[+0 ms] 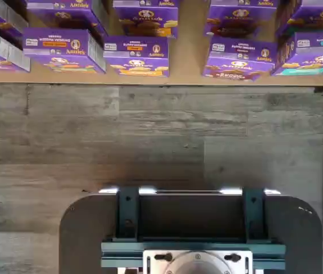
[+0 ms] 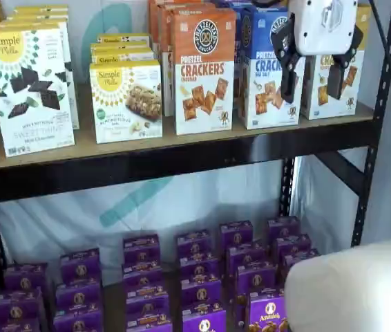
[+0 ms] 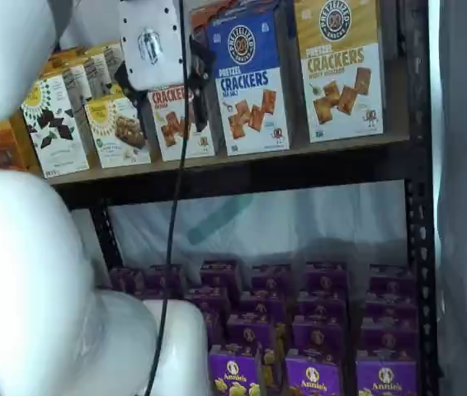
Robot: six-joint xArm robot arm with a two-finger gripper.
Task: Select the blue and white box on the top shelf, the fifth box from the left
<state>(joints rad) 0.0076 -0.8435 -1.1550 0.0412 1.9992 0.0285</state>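
Note:
The blue and white box (image 2: 263,72) stands upright on the top shelf (image 2: 182,151), between an orange-topped box and a yellow-topped one. It shows in both shelf views, and its blue top and white lower half are plain in a shelf view (image 3: 250,82). My gripper (image 2: 311,81) hangs in front of the shelf, with its white body above. Its two black fingers are apart with a plain gap and hold nothing. One finger (image 2: 289,77) overlaps the box's right edge. In both shelf views the gripper's white body and black fingers show. The wrist view shows the gripper but not the box.
An orange cheddar box (image 2: 204,69) stands left of the target and a yellow-topped box (image 3: 338,70) right of it. Simple Mills boxes (image 2: 30,90) fill the shelf's left. Purple Annie's boxes (image 2: 202,277) sit below, also in the wrist view (image 1: 136,54). The white arm (image 3: 27,272) fills the foreground.

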